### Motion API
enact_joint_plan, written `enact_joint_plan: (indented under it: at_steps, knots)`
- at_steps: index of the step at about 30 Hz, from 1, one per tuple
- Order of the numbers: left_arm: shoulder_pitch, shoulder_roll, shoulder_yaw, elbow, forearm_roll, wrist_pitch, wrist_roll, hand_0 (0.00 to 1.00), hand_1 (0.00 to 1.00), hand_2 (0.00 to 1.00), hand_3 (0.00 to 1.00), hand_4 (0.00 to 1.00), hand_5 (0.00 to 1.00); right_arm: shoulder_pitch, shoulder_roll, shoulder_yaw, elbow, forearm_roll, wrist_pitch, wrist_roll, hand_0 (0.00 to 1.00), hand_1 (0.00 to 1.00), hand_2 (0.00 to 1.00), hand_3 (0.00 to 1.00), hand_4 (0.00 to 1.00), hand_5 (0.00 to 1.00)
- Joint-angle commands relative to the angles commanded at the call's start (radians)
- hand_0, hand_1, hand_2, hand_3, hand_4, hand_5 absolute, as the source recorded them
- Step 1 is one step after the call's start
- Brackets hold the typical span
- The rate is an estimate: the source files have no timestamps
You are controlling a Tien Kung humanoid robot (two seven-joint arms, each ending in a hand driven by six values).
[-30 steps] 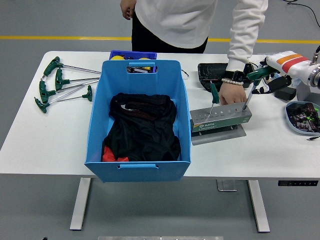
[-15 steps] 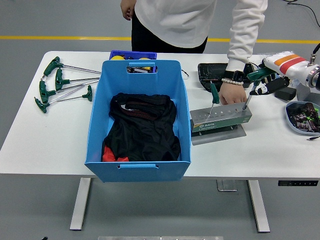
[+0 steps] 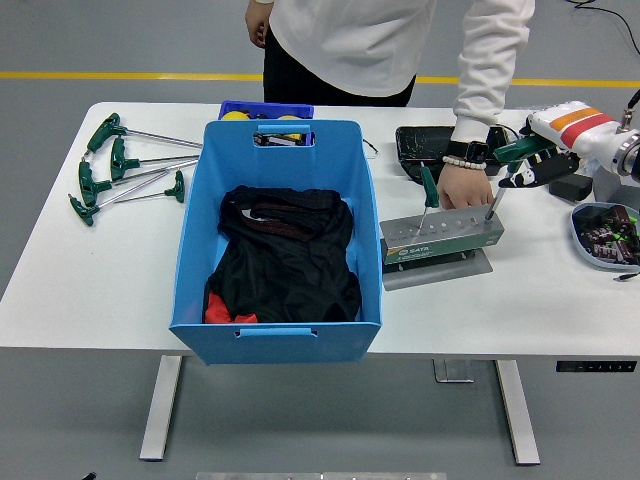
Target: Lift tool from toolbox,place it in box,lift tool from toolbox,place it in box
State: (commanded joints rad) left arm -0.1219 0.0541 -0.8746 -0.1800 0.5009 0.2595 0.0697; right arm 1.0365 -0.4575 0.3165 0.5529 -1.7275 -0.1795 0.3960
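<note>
Change: your right hand (image 3: pixel 527 160) is moving slightly left at the bench's (image 3: pixel 90 280) far right, closing on the T-handle tool (image 3: pixel 497 192); its shaft is at about the same tilt and height in the grey toolbox (image 3: pixel 441 240) as a second ago.
Right hand: its fingers are curling around the tool's green handle, gripping it.
Tool: its tip is still at the toolbox's right end hole, so it is not free yet.
Second tool (image 3: pixel 428 192): standing upright near the toolbox's middle, untouched.
Person's hand (image 3: pixel 463 184): resting on the toolbox's far edge, apparently steadying it.
Box (image 3: pixel 276 232): the blue box is sitting left of the toolbox, holding dark cloth, no tool visible inside.
Left hand: not in view.
Meaning: you are closing your grip on the first tool; judging by this, pull upward until the tip clears, then carry left to the box.
</note>
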Motion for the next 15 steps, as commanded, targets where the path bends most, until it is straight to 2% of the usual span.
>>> enact_joint_plan:
  at_steps: [1,6,7,15]
  knots:
    - [0.000,0.000,-0.001,0.000,0.001,0.000,0.000,0.745,0.727,0.798,0.773,0.734,0.606,-0.002,0.000,0.002,-0.005,0.005,-0.007,0.005,0.033,0.036,0.081,0.066,0.998,0.683]
    - [0.000,-0.001,-0.005,0.000,0.006,0.001,0.002,0.745,0.727,0.798,0.773,0.734,0.606,-0.010,-0.001,0.012,-0.011,0.010,-0.036,0.023,0.033,0.036,0.081,0.066,0.998,0.683]
    - [0.000,-0.001,-0.006,0.000,0.006,0.001,0.002,0.745,0.727,0.798,0.773,0.734,0.606,-0.011,-0.001,0.013,-0.011,0.010,-0.039,0.025,0.002,0.002,0.002,0.002,0.998,0.678]
    - [0.004,-0.001,-0.016,0.000,0.018,0.002,0.005,0.745,0.728,0.798,0.773,0.735,0.607,-0.018,-0.003,0.016,-0.006,0.011,-0.070,0.040,0.002,0.002,0.002,0.002,0.998,0.680]
